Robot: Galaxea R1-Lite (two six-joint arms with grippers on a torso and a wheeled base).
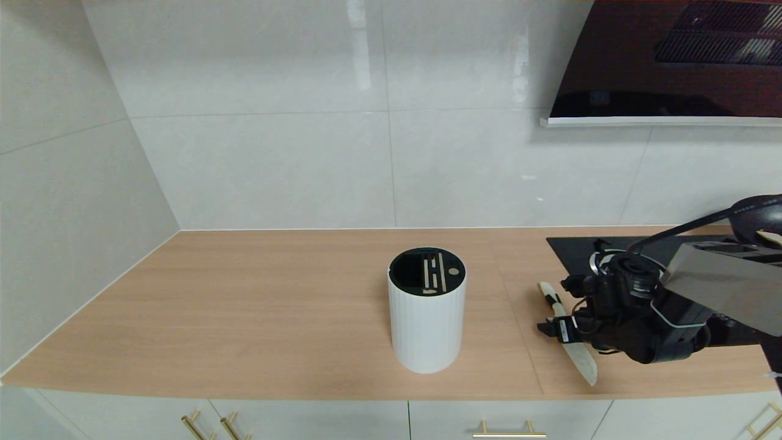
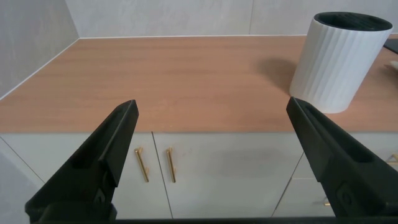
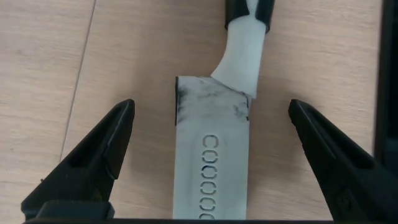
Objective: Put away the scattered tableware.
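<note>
A knife (image 1: pixel 577 351) with a white blade and a black-and-white handle lies flat on the wooden counter (image 1: pixel 244 305), right of a white ribbed holder (image 1: pixel 426 324) whose black top has slots. My right gripper (image 1: pixel 561 307) hangs open just over the knife, one finger on each side where blade and handle join. In the right wrist view the blade (image 3: pixel 214 162) runs between the open fingers of that gripper (image 3: pixel 211 121), apart from both. My left gripper (image 2: pixel 211 109) is open and empty, held low in front of the counter's front edge, with the holder (image 2: pixel 339 59) off to one side.
A black cooktop (image 1: pixel 580 250) is set into the counter behind the knife, under a dark range hood (image 1: pixel 666 61). Tiled walls close the back and left. White cabinet doors with brass handles (image 2: pixel 155 165) sit below the counter edge.
</note>
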